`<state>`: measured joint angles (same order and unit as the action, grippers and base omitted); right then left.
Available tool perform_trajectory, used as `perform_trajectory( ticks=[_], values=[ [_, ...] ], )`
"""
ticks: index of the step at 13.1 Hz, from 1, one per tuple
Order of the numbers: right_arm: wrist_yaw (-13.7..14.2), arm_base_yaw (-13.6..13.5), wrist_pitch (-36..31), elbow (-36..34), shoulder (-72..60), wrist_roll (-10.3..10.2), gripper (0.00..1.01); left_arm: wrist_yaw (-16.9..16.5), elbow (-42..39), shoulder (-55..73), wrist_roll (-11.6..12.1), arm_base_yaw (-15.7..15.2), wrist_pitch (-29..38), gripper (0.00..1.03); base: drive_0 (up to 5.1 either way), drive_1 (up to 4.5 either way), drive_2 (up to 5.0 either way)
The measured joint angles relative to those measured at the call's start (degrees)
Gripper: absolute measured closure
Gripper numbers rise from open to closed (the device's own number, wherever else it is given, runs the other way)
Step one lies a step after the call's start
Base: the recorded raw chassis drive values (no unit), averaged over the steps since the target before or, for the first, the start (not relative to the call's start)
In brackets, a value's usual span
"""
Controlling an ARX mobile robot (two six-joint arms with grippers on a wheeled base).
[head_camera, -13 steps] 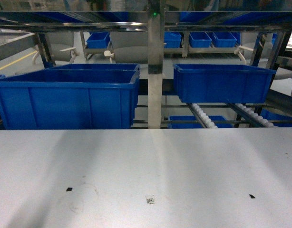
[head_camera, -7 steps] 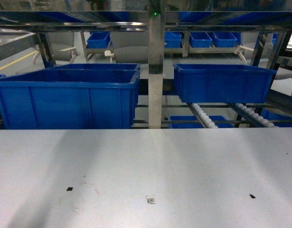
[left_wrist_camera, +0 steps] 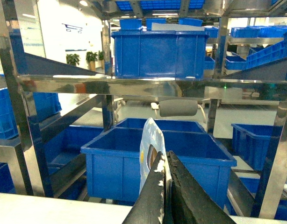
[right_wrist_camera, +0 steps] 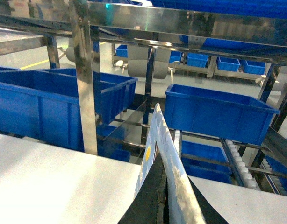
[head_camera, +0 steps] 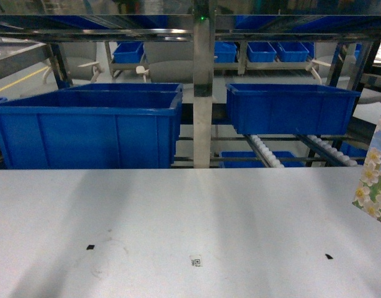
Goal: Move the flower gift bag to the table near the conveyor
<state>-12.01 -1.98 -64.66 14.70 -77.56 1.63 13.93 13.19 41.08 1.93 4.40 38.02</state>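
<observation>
Right end effector (right_wrist_camera: 164,196) clamped on flower gift bag (head_camera: 375,180), head view showing only bag's edge.

Both wrist views show slim, tapering black fingers (left_wrist_camera: 155,196), matte, their surfaces (right_wrist_camera: 181,196) scuffed with pale whitish wear

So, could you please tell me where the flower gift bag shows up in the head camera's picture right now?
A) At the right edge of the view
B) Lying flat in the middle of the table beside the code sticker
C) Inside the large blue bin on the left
A: the flower gift bag with its white blossoms juts in at the right edge of the head view, over the table.
</observation>
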Motion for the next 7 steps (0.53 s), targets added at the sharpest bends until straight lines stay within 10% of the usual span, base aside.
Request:
perform_trajectory(
  ticks=[7],
  values=[
    [-1.5, 0.9, -5.8, 8.4, -21.1, 1.1, 0.99, 0.0, 0.0, 0.0, 0.0, 0.0, 0.0, 1.01, 0.0, 0.0, 0.0]
  ],
)
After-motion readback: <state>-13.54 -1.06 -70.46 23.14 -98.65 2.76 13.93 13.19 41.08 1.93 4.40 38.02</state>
